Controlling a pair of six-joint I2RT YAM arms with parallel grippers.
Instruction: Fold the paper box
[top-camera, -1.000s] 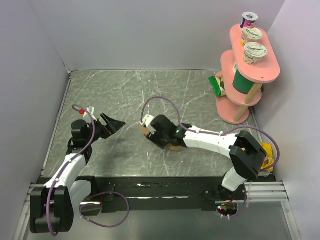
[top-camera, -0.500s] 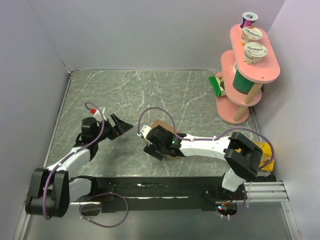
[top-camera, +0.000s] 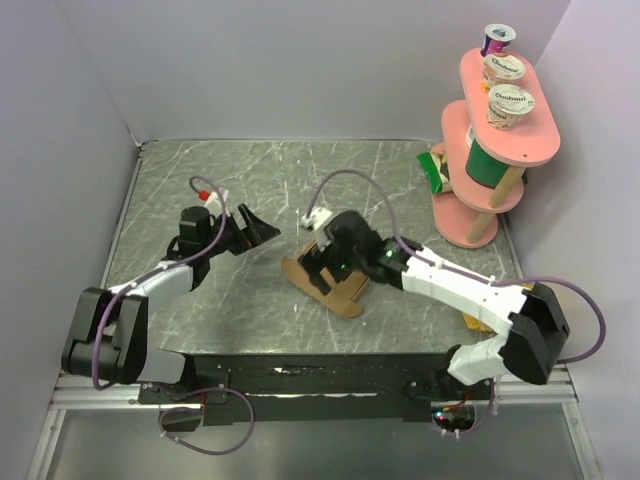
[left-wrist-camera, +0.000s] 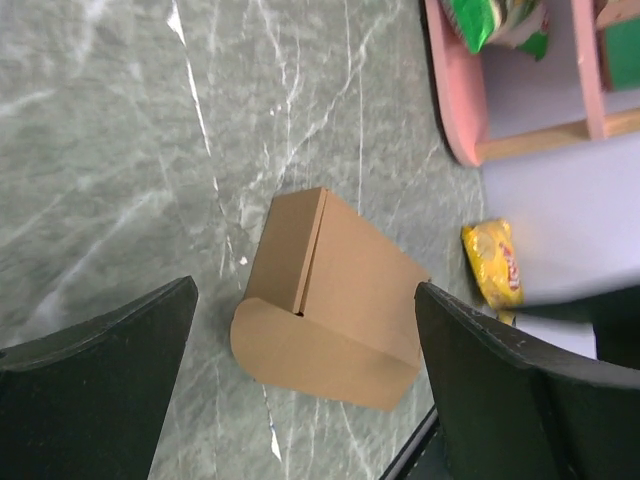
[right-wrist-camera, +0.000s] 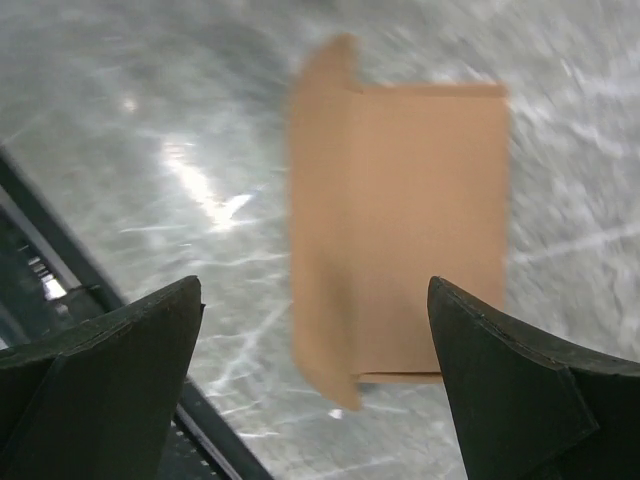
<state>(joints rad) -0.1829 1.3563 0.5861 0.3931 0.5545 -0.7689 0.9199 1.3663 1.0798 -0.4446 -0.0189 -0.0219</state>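
The paper box (top-camera: 343, 293) is plain brown cardboard, partly folded, lying on the marble table with a rounded flap toward the front. In the left wrist view the box (left-wrist-camera: 335, 300) lies ahead of my left gripper (left-wrist-camera: 305, 400), which is open and empty. In the top view the left gripper (top-camera: 261, 235) sits just left of the box, apart from it. My right gripper (top-camera: 322, 262) hovers over the box, open and empty. In the right wrist view the box (right-wrist-camera: 410, 260) is blurred below the right gripper (right-wrist-camera: 315, 400).
A pink three-tier shelf (top-camera: 492, 150) stands at the back right with yogurt cups (top-camera: 509, 104) on top and a green can below. A green snack bag (top-camera: 433, 170) lies at its foot. A yellow packet (left-wrist-camera: 490, 263) lies near the right arm's base. Walls enclose the table.
The right gripper has risen off the box; the box now lies exposed with its flap out. The left gripper has moved farther right toward the box.
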